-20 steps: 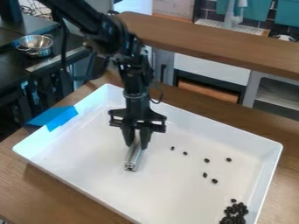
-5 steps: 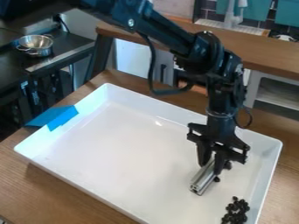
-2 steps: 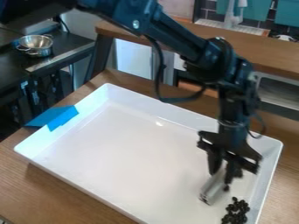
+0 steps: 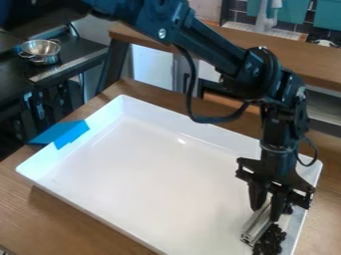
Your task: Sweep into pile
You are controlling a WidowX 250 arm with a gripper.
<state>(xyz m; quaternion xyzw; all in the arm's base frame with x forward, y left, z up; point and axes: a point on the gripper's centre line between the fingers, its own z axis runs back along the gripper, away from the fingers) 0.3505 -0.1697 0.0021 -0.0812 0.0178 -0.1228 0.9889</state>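
Sweep Stroke: Near Right End Reached

The black two-finger gripper (image 4: 266,211) is lower and farther right than in the preceding frames. Its fingers are closed around the silver grooved metal bar (image 4: 255,227), which slants toward the near side of the white rectangular tray (image 4: 153,184). The bar now lies directly beside the pile of small dark pieces (image 4: 269,240) at the tray's near right corner; whether the two touch all along the bar cannot be determined.

The six loose pieces that lay across the tray's right half four seconds ago are gone from those positions. At least one dark piece (image 4: 287,209) sits just right of the fingers, apart from the main group.

Assessment: gathering appears nearly complete — the remaining step is to bring the outlying piece in. Caution: excess travel may press the pile against the right wall — or spread it.
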